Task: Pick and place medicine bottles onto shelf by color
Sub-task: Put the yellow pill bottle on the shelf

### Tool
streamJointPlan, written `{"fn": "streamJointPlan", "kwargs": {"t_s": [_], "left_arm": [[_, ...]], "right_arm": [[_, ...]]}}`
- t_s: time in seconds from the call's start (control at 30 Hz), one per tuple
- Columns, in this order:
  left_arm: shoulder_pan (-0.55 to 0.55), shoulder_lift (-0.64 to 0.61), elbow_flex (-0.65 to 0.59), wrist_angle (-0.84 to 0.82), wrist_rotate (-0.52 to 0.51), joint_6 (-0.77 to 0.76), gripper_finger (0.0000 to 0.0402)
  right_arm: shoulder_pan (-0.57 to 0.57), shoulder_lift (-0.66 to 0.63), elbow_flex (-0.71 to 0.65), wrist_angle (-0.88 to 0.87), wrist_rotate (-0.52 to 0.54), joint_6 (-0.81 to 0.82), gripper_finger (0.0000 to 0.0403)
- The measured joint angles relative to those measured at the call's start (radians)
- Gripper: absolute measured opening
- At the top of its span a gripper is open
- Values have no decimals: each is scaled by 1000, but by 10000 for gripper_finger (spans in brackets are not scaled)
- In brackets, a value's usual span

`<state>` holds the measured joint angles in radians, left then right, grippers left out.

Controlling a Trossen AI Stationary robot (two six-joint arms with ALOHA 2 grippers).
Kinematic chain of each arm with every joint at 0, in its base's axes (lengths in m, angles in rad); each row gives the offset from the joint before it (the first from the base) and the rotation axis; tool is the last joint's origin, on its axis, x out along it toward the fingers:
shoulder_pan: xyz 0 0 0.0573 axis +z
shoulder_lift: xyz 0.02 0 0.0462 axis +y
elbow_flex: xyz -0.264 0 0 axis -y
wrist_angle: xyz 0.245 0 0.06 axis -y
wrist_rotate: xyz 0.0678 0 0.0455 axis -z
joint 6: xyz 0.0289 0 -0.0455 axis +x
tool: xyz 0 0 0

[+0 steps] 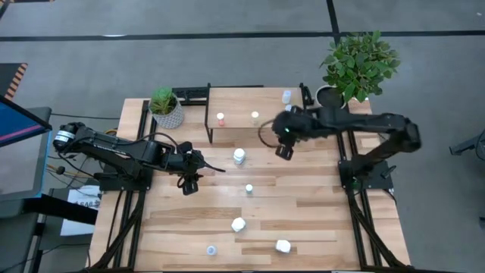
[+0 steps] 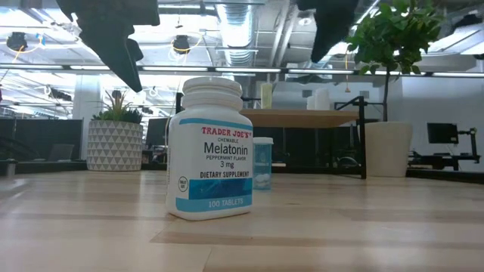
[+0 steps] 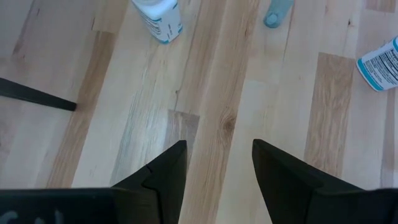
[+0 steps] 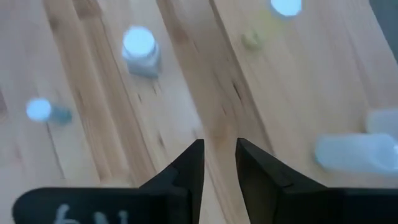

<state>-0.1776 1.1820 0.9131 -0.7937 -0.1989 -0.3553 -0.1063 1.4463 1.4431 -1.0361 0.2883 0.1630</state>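
Note:
The light-wood shelf (image 1: 242,102) stands at the table's far middle, with a pinkish-red bottle (image 1: 220,119), a pale-capped one (image 1: 255,116) and a pale-blue one (image 1: 286,95) on it. On the table stand a white bottle (image 1: 239,156), a small blue bottle (image 1: 248,189), a white bottle (image 1: 238,224), a pale-blue bottle (image 1: 211,249) and a white bottle (image 1: 283,246). My left gripper (image 1: 189,182) is open and empty above the table, left of the small blue bottle. My right gripper (image 1: 284,150) hangs empty at the shelf's near right corner, its fingers a little apart (image 4: 219,155).
A white patterned planter (image 1: 165,110) stands at the shelf's left end, and a large potted plant (image 1: 356,64) at the table's far right corner. In the low view a white Melatonin bottle (image 2: 208,151) stands close, with a pale-blue bottle (image 2: 262,162) behind it.

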Motion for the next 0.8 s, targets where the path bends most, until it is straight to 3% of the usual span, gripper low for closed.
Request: {"fn": "streamJointPlan", "kwargs": {"t_s": [0.17, 0.3, 0.53, 0.8], "left_arm": [[0, 0, 0, 0, 0, 0, 169], [0, 0, 0, 0, 0, 0, 169], [0, 0, 0, 2, -3, 2, 169], [0, 0, 0, 6, -15, 3, 169]], "right_arm": [[37, -98, -296, 363, 50, 23, 108], [42, -95, -436, 608, 159, 31, 107], [38, 2, -467, 765, 410, 65, 107], [29, 67, -467, 900, 455, 39, 107]]}}
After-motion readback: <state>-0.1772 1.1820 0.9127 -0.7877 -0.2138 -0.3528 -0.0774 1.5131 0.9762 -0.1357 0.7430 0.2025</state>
